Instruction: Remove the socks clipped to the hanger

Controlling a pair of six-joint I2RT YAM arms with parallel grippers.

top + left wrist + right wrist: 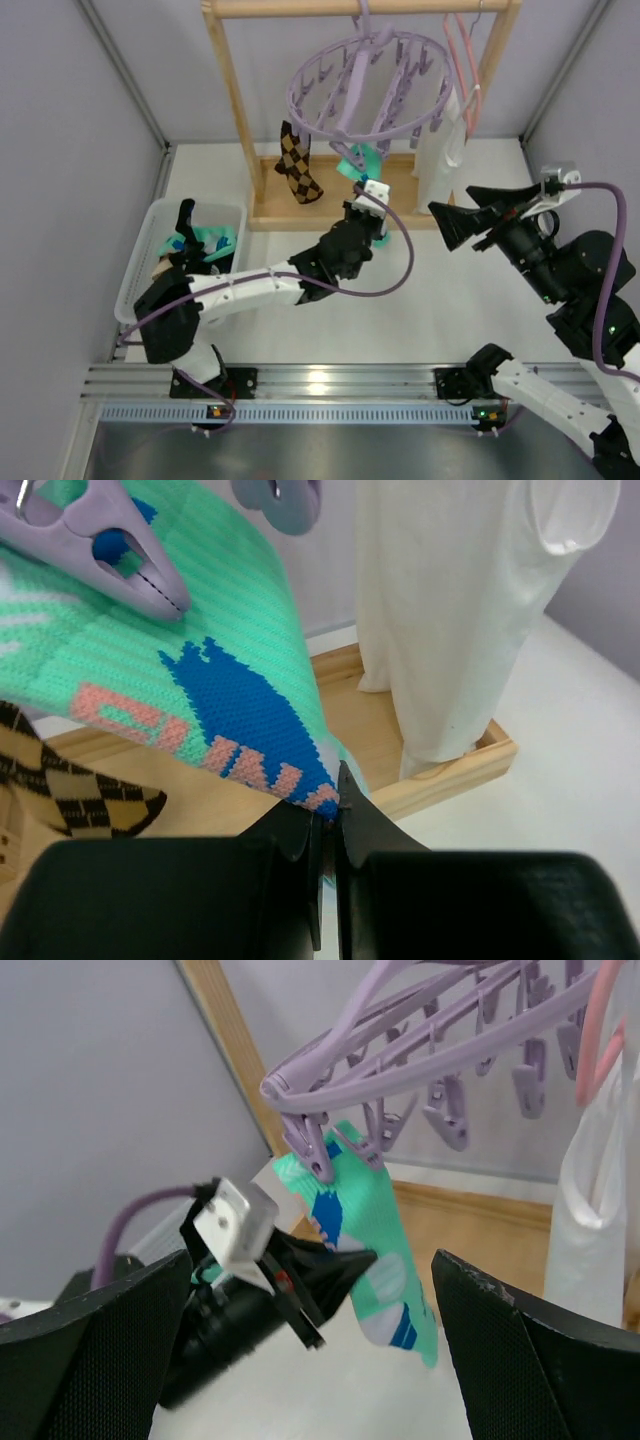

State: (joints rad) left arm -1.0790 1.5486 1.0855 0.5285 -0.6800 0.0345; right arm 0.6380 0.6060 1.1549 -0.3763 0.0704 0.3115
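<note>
A wooden rack (231, 95) stands on the white surface (430, 300). From its top bar hangs the round lilac hanger (352, 95), with a brown argyle sock (298, 165) under its left side and a mint-green sock (230, 650) pegged nearer the middle. The left arm (250, 290) reaches up, its jaws pinched tight on that mint-green sock's side, partway down, below the lilac peg (110, 555) clamping it, while the right arm (560, 260) holds its jaws spread wide, well apart from sock and hanger.
</note>
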